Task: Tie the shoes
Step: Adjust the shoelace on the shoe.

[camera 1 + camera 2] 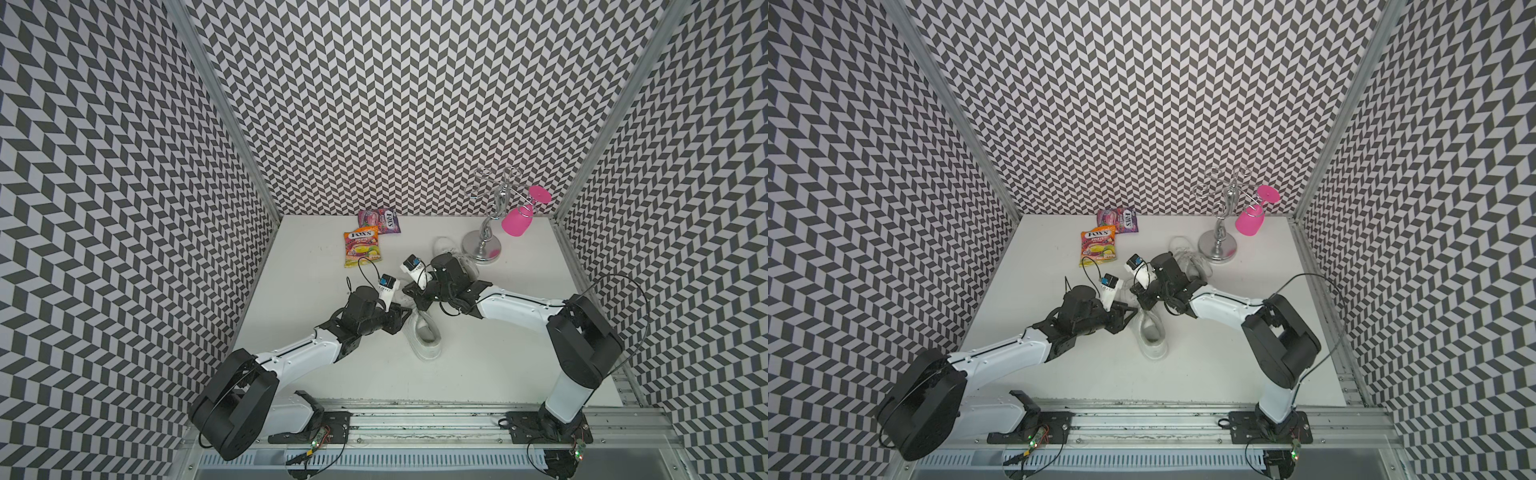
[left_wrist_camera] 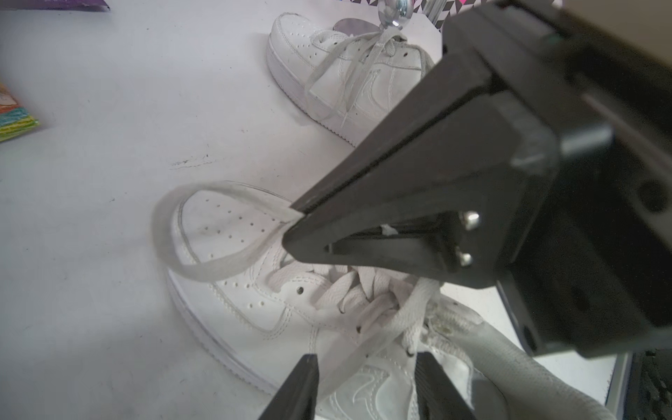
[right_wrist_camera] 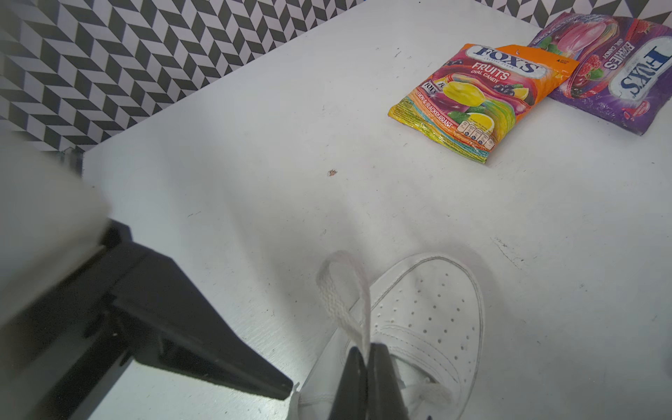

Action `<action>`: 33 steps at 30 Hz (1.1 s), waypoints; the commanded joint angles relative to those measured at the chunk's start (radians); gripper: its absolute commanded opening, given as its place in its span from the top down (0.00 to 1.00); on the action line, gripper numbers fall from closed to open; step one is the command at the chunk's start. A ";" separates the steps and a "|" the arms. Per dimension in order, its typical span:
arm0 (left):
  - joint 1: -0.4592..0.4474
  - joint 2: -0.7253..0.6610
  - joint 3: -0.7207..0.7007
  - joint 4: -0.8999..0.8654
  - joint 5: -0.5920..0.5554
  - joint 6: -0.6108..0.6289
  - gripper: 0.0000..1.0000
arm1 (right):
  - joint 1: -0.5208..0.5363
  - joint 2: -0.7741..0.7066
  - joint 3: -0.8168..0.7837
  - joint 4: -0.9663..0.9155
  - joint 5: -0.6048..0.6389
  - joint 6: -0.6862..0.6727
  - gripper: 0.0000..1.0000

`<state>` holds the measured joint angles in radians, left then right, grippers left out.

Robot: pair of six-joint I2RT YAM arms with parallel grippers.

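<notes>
I have both arms meeting over the near shoe, which lies on the white table about mid-table, heel toward the base rail, its toe hidden under the grippers in both top views. In the left wrist view the right gripper is pinched shut on a loop of flat white lace that arches out over the perforated toe cap; the right wrist view confirms it, the loop standing up from between the closed black fingers. My left gripper stands partly open low over the same shoe's eyelets, a strand of lace running through the gap between its fingers; I cannot tell whether either finger touches that strand. The far shoe sits further back on the table, just beside the base of the chrome glass stand, its laces lying loose across the upper. A pink glass hangs upside down from one arm of that stand. Two candy bags lie near the back wall, well apart from both shoes: the orange bag overlapping a corner of the purple bag.
</notes>
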<state>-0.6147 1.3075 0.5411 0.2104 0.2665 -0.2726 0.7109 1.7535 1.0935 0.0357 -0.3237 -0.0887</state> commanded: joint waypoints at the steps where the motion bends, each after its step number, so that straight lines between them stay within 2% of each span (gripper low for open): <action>1: 0.004 0.037 0.026 0.039 0.062 0.016 0.53 | -0.002 -0.041 -0.015 0.029 -0.009 -0.003 1.00; 6: 0.013 0.079 0.036 0.066 0.097 0.008 0.57 | -0.002 -0.046 -0.023 0.033 -0.011 -0.002 1.00; 13: 0.028 0.096 0.018 0.107 0.140 -0.008 0.74 | -0.002 -0.051 -0.029 0.043 -0.016 0.000 1.00; 17: 0.035 0.084 0.018 0.087 0.129 0.004 0.92 | -0.002 -0.052 -0.030 0.043 -0.013 0.001 1.00; 20: 0.037 0.054 0.016 0.054 0.096 0.017 1.00 | -0.002 -0.056 -0.029 0.042 -0.009 0.000 1.00; 33: 0.036 -0.153 -0.083 -0.028 0.018 -0.041 1.00 | -0.002 -0.063 -0.030 0.045 0.014 0.016 1.00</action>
<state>-0.5819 1.1896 0.4896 0.2264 0.3130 -0.2897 0.7109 1.7264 1.0756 0.0380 -0.3210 -0.0841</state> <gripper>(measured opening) 0.038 0.046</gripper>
